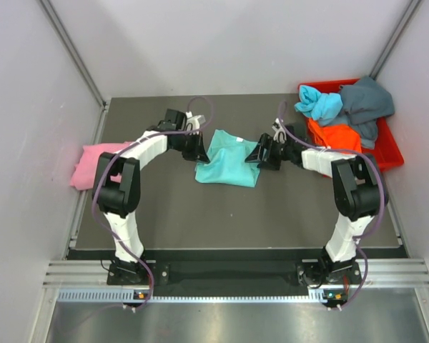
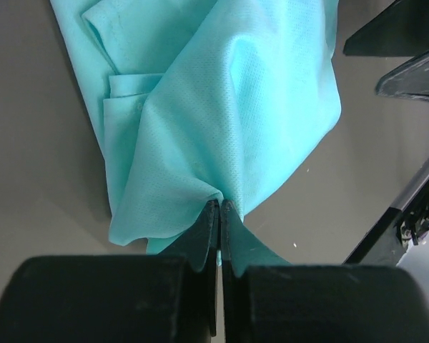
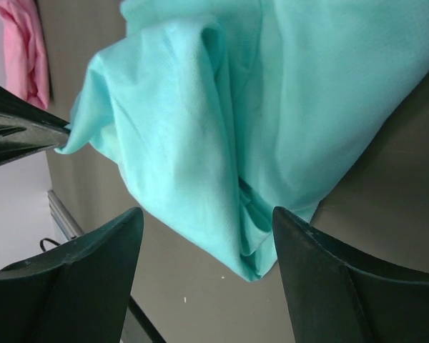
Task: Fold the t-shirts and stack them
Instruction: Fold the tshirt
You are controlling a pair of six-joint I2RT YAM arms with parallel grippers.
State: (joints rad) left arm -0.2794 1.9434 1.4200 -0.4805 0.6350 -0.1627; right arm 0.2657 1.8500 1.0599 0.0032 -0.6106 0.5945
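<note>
**Teal t-shirt (image 1: 227, 158) mid-fold at the middle of the desk (image 1: 236, 214)**

Lying rumpled and partly doubled over between the two arms, on bare desk. Clenched by the left fingers (image 2: 209, 232) on a pinch of its left edge, with the cloth gathering into pleats right at the tips; probably gripped this way so that side can be lifted or drawn across for a fold. Flanked on the right edge by the right fingers (image 3: 107, 250), spread wide and released, with loose teal cloth bulging near the gap but nothing grasped; seemingly poised to take the opposite hold.

Set well apart at the left desk edge: the pink t-shirt (image 1: 93, 166), probably the base of the stack. Heaped unfolded in the red bin (image 1: 390, 146) at far right: a light blue shirt (image 1: 320, 103), an orange shirt (image 1: 334, 136) and a dark grey-blue shirt (image 1: 368, 103).

Small white label visible on the teal t-shirt, but no brand or readable writing on cloth, bin or arms.
</note>
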